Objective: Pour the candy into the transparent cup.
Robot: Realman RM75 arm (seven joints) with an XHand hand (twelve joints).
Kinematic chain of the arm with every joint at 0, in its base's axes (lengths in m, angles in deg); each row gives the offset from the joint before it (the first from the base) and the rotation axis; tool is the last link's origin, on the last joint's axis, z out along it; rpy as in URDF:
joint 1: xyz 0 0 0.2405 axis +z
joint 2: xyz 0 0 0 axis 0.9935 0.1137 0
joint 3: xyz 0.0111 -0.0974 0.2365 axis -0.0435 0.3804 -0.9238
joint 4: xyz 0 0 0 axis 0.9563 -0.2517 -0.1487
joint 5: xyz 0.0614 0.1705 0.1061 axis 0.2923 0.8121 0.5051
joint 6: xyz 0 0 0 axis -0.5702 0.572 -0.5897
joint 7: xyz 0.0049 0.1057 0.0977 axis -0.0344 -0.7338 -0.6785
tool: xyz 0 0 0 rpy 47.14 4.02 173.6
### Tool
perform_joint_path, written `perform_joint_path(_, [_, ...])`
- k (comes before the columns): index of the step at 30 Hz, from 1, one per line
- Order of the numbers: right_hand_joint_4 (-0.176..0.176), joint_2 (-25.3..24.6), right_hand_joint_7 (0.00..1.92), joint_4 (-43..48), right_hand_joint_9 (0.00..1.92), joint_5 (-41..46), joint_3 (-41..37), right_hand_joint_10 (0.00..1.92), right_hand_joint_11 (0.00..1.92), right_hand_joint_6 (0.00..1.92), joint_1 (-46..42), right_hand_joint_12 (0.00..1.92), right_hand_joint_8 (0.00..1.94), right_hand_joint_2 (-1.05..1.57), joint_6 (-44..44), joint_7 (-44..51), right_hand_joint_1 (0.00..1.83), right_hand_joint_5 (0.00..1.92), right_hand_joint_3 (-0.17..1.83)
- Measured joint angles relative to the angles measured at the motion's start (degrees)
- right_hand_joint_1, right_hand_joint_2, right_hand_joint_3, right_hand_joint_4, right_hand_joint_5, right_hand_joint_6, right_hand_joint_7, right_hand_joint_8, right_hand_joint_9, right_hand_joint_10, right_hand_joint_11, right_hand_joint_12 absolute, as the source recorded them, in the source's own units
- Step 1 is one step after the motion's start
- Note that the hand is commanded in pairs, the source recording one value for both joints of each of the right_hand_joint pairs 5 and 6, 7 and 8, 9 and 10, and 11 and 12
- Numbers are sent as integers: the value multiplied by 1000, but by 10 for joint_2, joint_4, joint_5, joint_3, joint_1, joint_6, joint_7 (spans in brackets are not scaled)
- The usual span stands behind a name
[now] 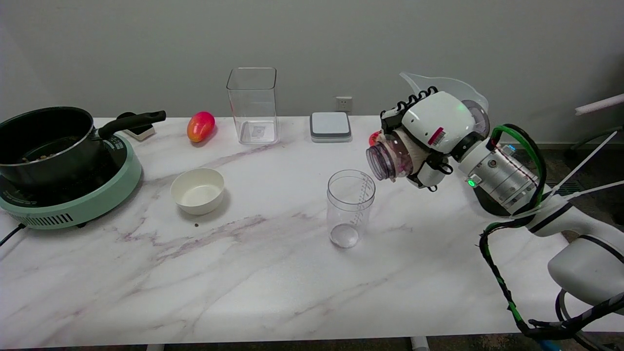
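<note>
A transparent measuring cup (350, 207) stands upright in the middle of the marble table, and it looks empty. My right hand (426, 134) hovers just right of it and above its rim, gripping a small clear jar (390, 158) tipped on its side. The jar's open mouth faces left, toward the cup, a little above and right of the cup's rim. Pinkish candy shows faintly inside the jar, mostly hidden by the fingers. Nothing is falling from the jar.
A white bowl (198, 190) sits left of the cup. A black pot (46, 141) rests on a green cooker (73, 200) at far left. At the back stand a mango (200, 126), a tall clear container (253, 105) and a grey-white lid (330, 126).
</note>
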Motion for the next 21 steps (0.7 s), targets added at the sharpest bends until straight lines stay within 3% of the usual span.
perform_joint_path(21, [0,-14,1477,-1,1419,-68,7,1419,1180,1337,11,1180,1477,453,-19,1,1626,1337,962])
